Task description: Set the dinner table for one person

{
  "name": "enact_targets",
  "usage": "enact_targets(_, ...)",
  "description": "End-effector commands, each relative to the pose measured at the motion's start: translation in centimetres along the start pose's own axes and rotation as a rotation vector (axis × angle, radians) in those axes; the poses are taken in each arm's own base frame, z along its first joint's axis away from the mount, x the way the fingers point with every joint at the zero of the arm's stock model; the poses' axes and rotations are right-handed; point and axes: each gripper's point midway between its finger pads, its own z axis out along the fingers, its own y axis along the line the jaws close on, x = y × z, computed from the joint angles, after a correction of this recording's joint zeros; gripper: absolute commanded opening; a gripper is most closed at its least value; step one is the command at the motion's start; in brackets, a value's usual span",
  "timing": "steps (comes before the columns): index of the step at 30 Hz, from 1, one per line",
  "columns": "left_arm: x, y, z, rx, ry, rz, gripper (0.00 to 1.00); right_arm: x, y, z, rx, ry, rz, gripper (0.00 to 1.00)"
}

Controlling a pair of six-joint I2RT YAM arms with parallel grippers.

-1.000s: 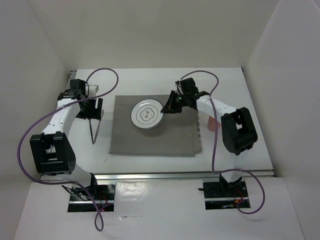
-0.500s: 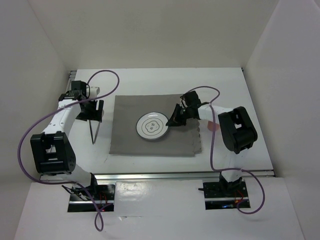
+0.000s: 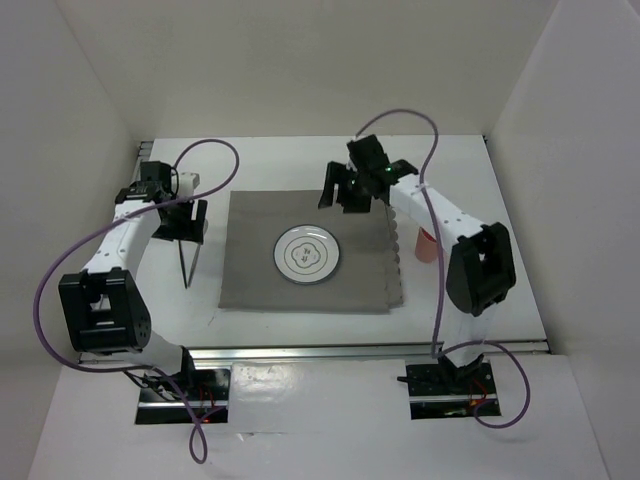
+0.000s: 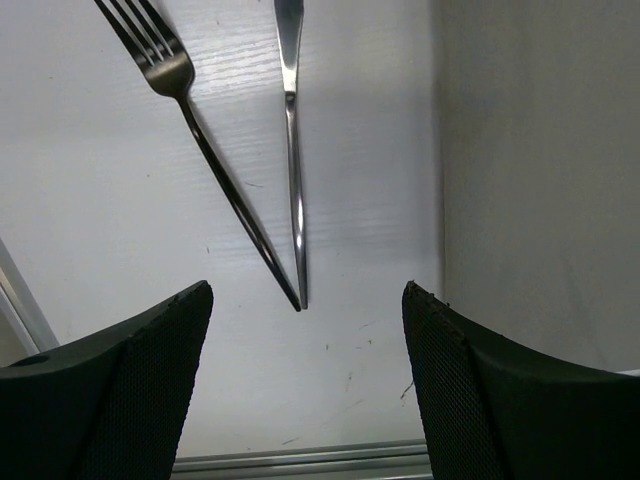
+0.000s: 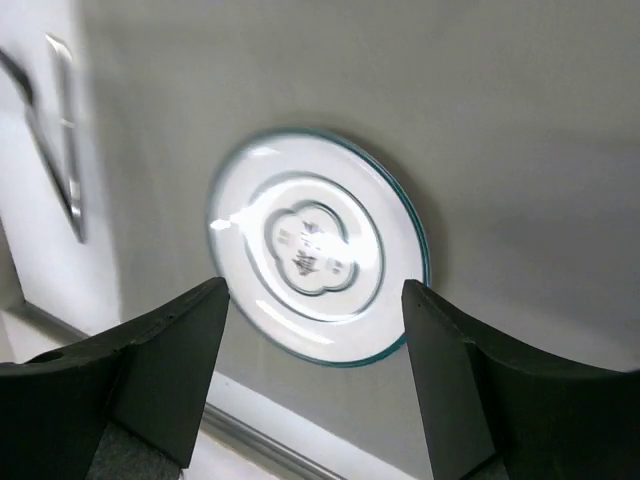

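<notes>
On the white dinner table [image 3: 300, 160] lies a grey cloth mat [image 3: 250, 280]. A white plate [image 3: 306, 256] with a teal rim rests flat at the mat's middle. My right gripper [image 3: 340, 195] hangs open above the mat's far edge. In the right wrist view the plate [image 5: 315, 245] lies below the spread right gripper [image 5: 312, 290], apart from it. A fork [image 4: 200, 130] and a knife [image 4: 293, 150] lie on the table left of the mat, handle ends meeting. My left gripper [image 4: 307, 295] stands open just above those ends, holding nothing.
A pink cup [image 3: 426, 246] stands right of the mat, partly behind my right arm. The mat's right edge [image 3: 397, 250] is wavy. Silver rails [image 3: 360, 350] edge the table, and white walls close it in on three sides.
My right gripper set the plate down mid-mat, opened, then rose and drew back toward the mat's far edge. The left arm has stayed still.
</notes>
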Motion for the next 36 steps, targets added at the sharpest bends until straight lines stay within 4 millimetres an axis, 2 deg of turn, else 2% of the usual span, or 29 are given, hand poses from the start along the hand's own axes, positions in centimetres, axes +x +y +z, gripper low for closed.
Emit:
enact_targets(1, -0.7, -0.2, -1.7, 0.008, -0.059, 0.006, 0.83, -5.7, 1.6, -11.7, 0.137, -0.236, -0.171, 0.78)
enact_targets(2, -0.8, -0.1, -2.0, 0.006, -0.068, 0.017, 0.83, -7.3, 1.7, -14.4, 0.166, -0.293, -0.195, 0.78)
enact_targets(3, -0.8, -0.1, -2.0, 0.006, -0.068, 0.017, 0.83, -7.7, 0.5, -15.9, 0.215, -0.308, -0.176, 0.78)
enact_targets(4, -1.0, -0.1, -2.3, 0.004, -0.078, 0.018, 0.83, -7.1, -1.6, -17.7, 0.288, -0.285, -0.146, 0.76)
enact_targets(5, -1.2, -0.1, -2.3, 0.002, -0.087, 0.019, 0.83, -7.4, -4.7, -19.0, 0.354, -0.288, -0.074, 0.76)
enact_targets(6, -1.5, 0.0, -2.6, -0.002, -0.105, 0.021, 0.83, -6.9, -6.5, -19.7, 0.399, -0.278, -0.032, 0.76)
enact_targets(7, -1.5, 0.0, -2.6, -0.002, -0.105, 0.021, 0.83, -6.5, -8.2, -21.6, 0.454, -0.315, 0.011, 0.76)
enact_targets(8, -1.6, -0.3, -2.5, 0.010, -0.108, 0.022, 0.83, -6.2, -10.6, -22.6, 0.497, -0.334, 0.091, 0.74)
enact_targets(9, -1.6, -0.5, -2.5, 0.027, -0.111, 0.022, 0.83, -4.6, -12.8, -21.8, 0.535, -0.298, 0.122, 0.74)
enact_targets(10, -1.6, -0.7, -2.5, 0.036, -0.112, 0.023, 0.83, -4.2, -14.0, -22.1, 0.548, -0.311, 0.162, 0.72)
enact_targets(11, -1.5, -0.7, -2.3, 0.038, -0.103, 0.022, 0.83, -4.3, -15.5, -23.4, 0.561, -0.360, 0.205, 0.72)
enact_targets(12, -1.6, -0.9, -2.3, 0.050, -0.106, 0.022, 0.83, -3.0, -17.3, -22.9, 0.599, -0.336, 0.245, 0.70)
enact_targets(14, -1.4, -1.1, -2.3, 0.062, -0.099, 0.022, 0.83, -2.7, -19.6, -23.8, 0.621, -0.371, 0.326, 0.69)
enact_targets(15, -1.4, -1.1, -2.3, 0.062, -0.099, 0.032, 0.83, -1.7, -20.8, -23.3, 0.633, -0.351, 0.332, 0.69)
enact_targets(17, -1.4, -1.1, -2.3, 0.062, -0.099, 0.033, 0.83, -0.9, -21.9, -22.5, 0.628, -0.332, 0.337, 0.66)
enact_targets(18, -1.4, -1.3, -2.3, 0.071, -0.101, 0.033, 0.83, -1.2, -21.9, -22.5, 0.625, -0.341, 0.335, 0.64)
enact_targets(19, -1.4, -1.3, -2.3, 0.071, -0.101, 0.033, 0.83, 0.0, -22.4, -21.4, 0.631, -0.293, 0.343, 0.64)
enact_targets(21, -1.4, -1.3, -2.3, 0.071, -0.101, 0.033, 0.83, 0.4, -23.2, -20.4, 0.648, -0.272, 0.347, 0.61)
enact_targets(22, -1.4, -1.3, -2.3, 0.071, -0.101, 0.033, 0.83, 1.3, -23.9, -19.7, 0.667, -0.241, 0.353, 0.60)
enact_targets(26, -1.5, -1.3, -2.6, 0.069, -0.111, 0.034, 0.83, 0.1, -24.1, -19.2, 0.646, -0.284, 0.353, 0.51)
enact_targets(28, -1.5, -1.3, -2.6, 0.069, -0.111, 0.034, 0.83, 0.2, -24.3, -18.0, 0.630, -0.258, 0.357, 0.45)
enact_targets(31, -1.3, -1.1, -2.6, 0.061, -0.100, 0.033, 0.83, 0.7, -25.0, -16.9, 0.642, -0.219, 0.364, 0.43)
enact_targets(33, -1.2, -1.0, -2.6, 0.051, -0.098, 0.032, 0.83, 0.8, -25.2, -16.5, 0.640, -0.225, 0.363, 0.32)
enact_targets(36, -1.2, -1.0, -2.6, 0.051, -0.098, 0.032, 0.83, 1.0, -25.6, -15.9, 0.642, -0.218, 0.374, 0.24)
